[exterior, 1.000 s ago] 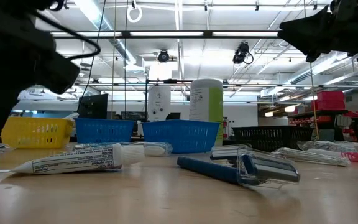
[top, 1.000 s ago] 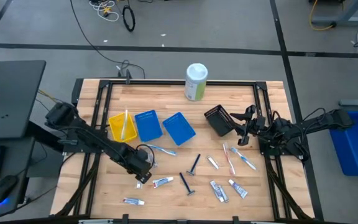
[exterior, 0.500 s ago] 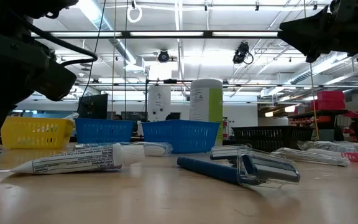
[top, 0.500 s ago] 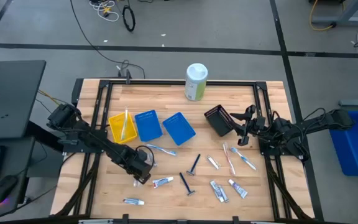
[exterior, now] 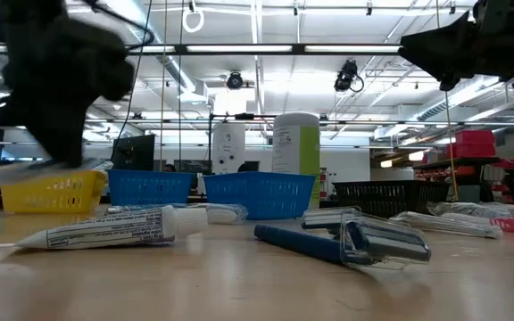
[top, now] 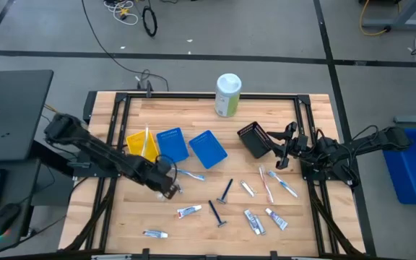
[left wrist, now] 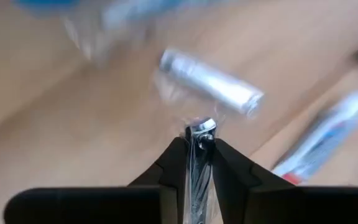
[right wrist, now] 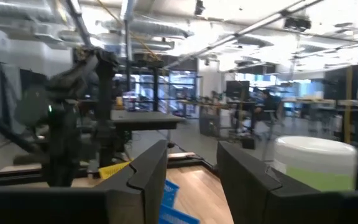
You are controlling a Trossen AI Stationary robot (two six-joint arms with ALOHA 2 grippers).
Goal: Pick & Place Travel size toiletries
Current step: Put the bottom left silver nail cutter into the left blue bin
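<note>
Toiletries on wooden table (workshop behind)

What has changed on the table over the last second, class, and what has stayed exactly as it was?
The left gripper has closed on a small clear-wrapped item, lifted off the wood and swung toward the left blue tray. The right gripper still waits near the black basket. The toothpaste tubes, blue razors, blue trays and canister have not moved.
</note>
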